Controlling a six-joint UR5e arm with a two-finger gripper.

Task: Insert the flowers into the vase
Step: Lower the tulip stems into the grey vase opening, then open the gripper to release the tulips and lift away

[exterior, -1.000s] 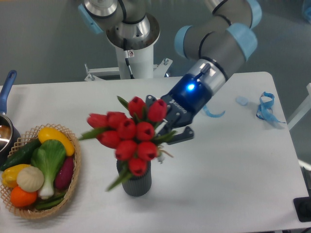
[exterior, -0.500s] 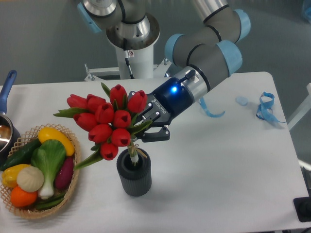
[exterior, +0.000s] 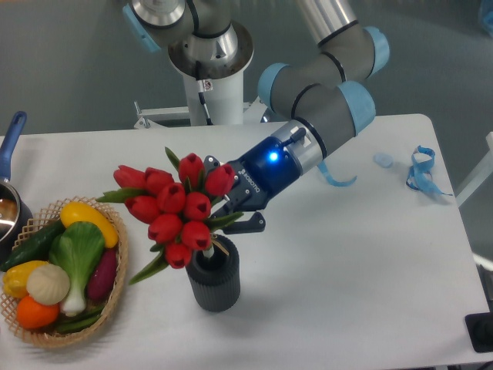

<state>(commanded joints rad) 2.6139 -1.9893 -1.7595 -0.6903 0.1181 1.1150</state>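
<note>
The fixed camera looks down on a white table. At the lower left of the frame, nearest to the camera, stands a woven basket filled with toy vegetables. A little right of it, at the lower centre, the vase stands upright on the table, dark grey with ribbed sides. The flowers are tilted to the left above the vase, the red heads hang over its left side, and the thin stems reach down into the round opening. The gripper is just above and right of the vase rim; its dark fingers are closed around the bunch just below the heads. The arm goes from there up to the right. At the left edge a pot with a blue handle is partly seen. Farther back, at the right side, a blue ribbon lies on the table.
</note>
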